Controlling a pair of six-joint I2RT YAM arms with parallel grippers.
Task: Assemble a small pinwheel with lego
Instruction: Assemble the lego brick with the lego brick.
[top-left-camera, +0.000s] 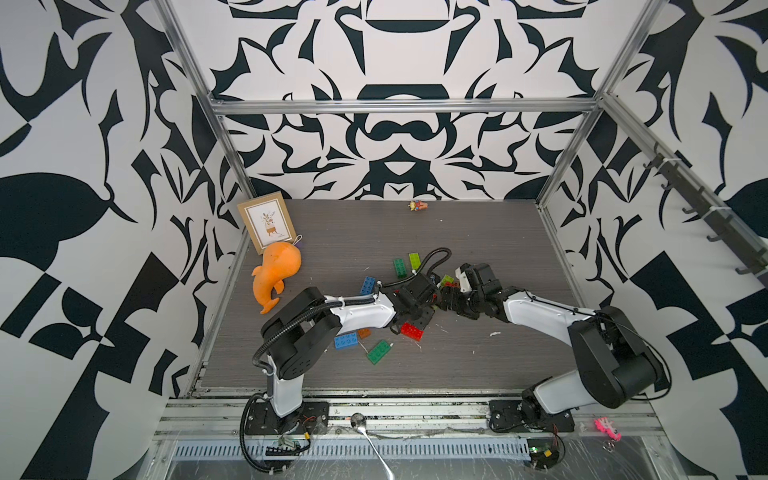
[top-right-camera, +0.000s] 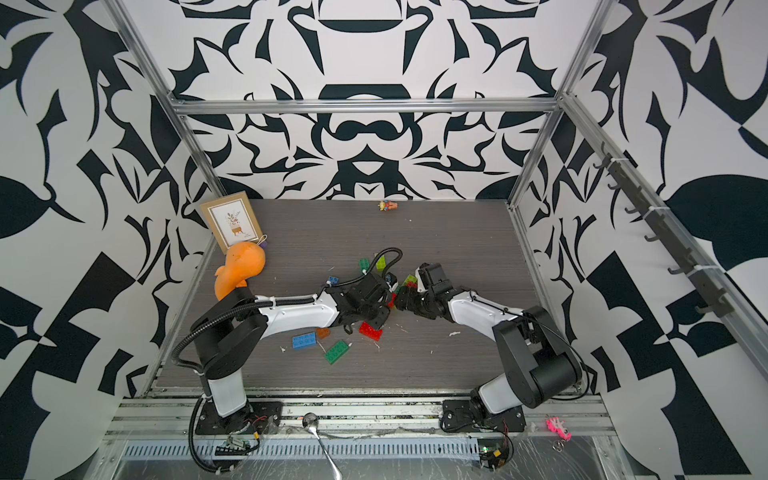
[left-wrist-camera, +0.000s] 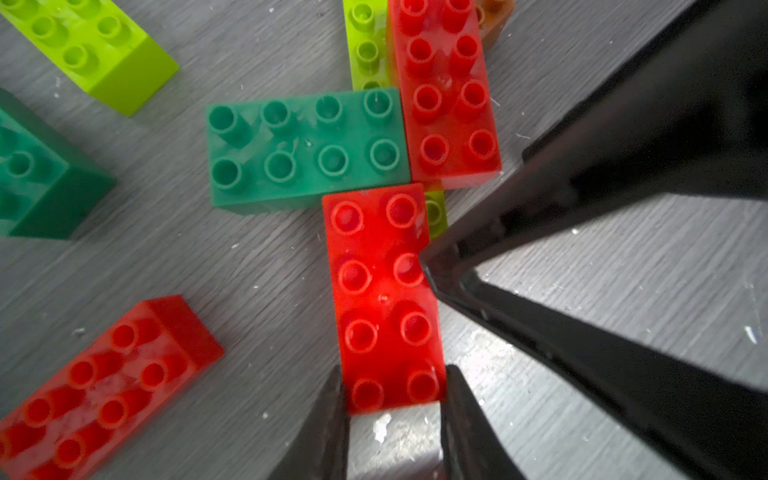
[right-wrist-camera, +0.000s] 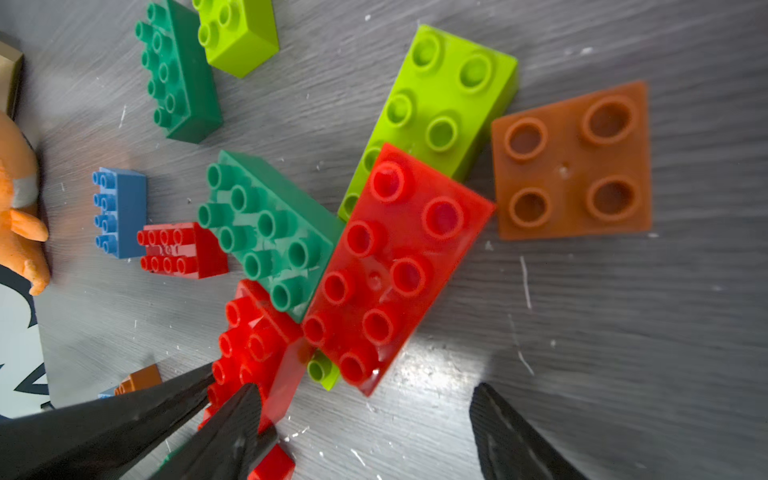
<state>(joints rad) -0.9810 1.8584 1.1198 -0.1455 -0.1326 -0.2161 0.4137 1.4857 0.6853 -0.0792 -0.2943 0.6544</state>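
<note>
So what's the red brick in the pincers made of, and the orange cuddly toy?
The red brick looks like hard plastic, smooth and glossy: light glints on its studs, and it glows slightly see-through. The orange toy is probably soft stuffed fabric with a matt finish: its shape is puffy and rounded, and nothing on it shines.

Both top views looked steeply down from high over the near edge of the tabletop (top-left-camera: 478, 249), facing the back wall (top-left-camera: 395, 145), and shared nearly the whole scene. The left wrist camera sat close above the bricks, looking down past the left gripper (left-wrist-camera: 392, 399). The right wrist camera, equally near, faced them obliquely. Both wrist views shared the dark green brick (left-wrist-camera: 307, 145) (right-wrist-camera: 266, 232) and the red brick (left-wrist-camera: 382, 291) (right-wrist-camera: 257, 340) touching it.
</note>
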